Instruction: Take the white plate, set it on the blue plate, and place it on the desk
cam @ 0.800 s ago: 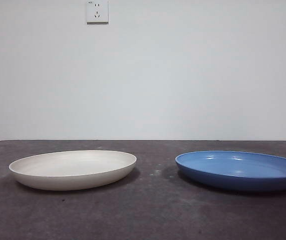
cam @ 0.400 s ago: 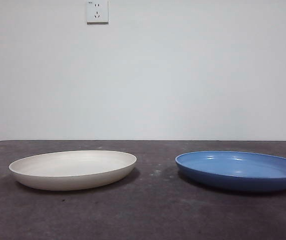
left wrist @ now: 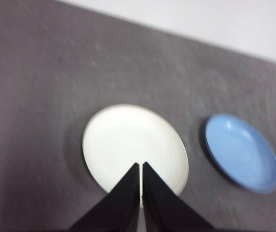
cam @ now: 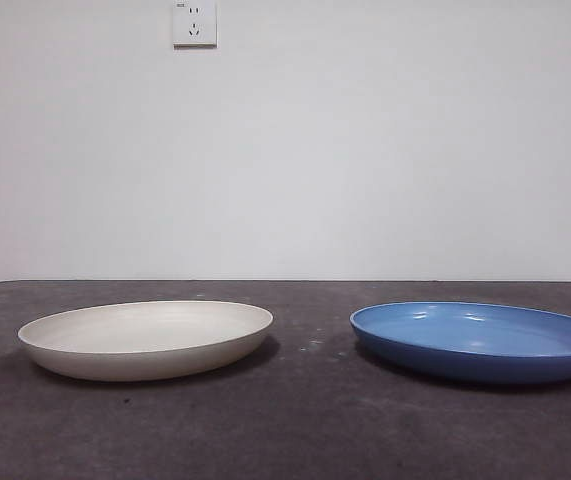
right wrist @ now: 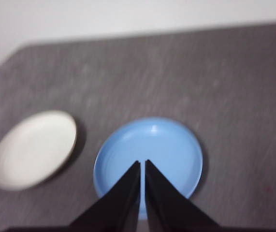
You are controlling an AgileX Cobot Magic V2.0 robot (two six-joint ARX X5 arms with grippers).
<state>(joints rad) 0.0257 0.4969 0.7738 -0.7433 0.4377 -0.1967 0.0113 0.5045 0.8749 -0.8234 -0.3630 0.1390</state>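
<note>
One white plate (cam: 146, 339) and one blue plate (cam: 479, 341) sit side by side on the desk (cam: 305, 420), well apart, with bare surface between them. Both lie flat, right way up and empty, each back from the desk's edges. Two grippers hang high above: the left gripper (left wrist: 141, 165) over the white plate, the right gripper (right wrist: 142, 163) over the blue plate. Each has its two black jaws pressed nearly together with only a thin slit between, holding nothing. The desk is dark grey-brown, matte and faintly scuffed, with rounded far corners. Behind it rises a plain pale wall (cam: 365, 150) carrying one white socket (cam: 194, 22).
</note>
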